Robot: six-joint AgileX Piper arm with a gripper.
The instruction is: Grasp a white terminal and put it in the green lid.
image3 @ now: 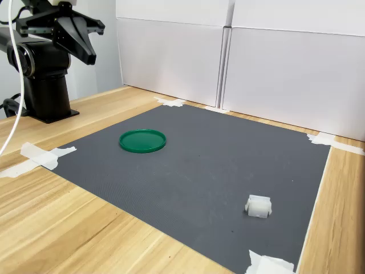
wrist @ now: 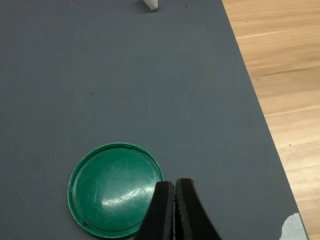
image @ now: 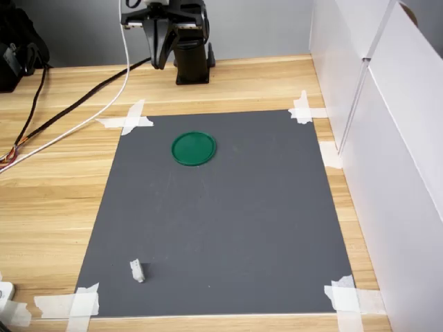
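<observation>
The grey mat (image: 228, 228) is taped at its corners to the wooden table (image: 55, 194), with white panels (image3: 285, 68) standing along one side. Nothing of the task looks done: judging from how things lie, the grasp, the carry and the drop all remain.

The Piper arm (image3: 43, 57) is folded up at its base beyond the mat's far edge in the first exterior view, high off the surface. Its gripper (wrist: 174, 210) has the two black fingers pressed together with nothing between them, tips hanging in the air over the wood between the base and the mat.

The green lid (image: 194, 148) lies flat and empty on the mat, at about 12 o'clock from the mat's centre in the first exterior view, near the arm's end. In the wrist view the lid (wrist: 115, 189) sits at roughly 9 o'clock from the fingertips, its rim partly hidden behind them.

The white terminal (image: 137, 270) rests on the mat near the corner at 7 o'clock in the first exterior view, just beside the tape strip (image: 76, 302) there but not touching it. It is well apart from both lid and jaws; in the wrist view only a sliver of the terminal (wrist: 151, 4) shows, at 12 o'clock from the fingertips. In the second exterior view the terminal (image3: 258, 206) lies at about 4 o'clock from the lid.
</observation>
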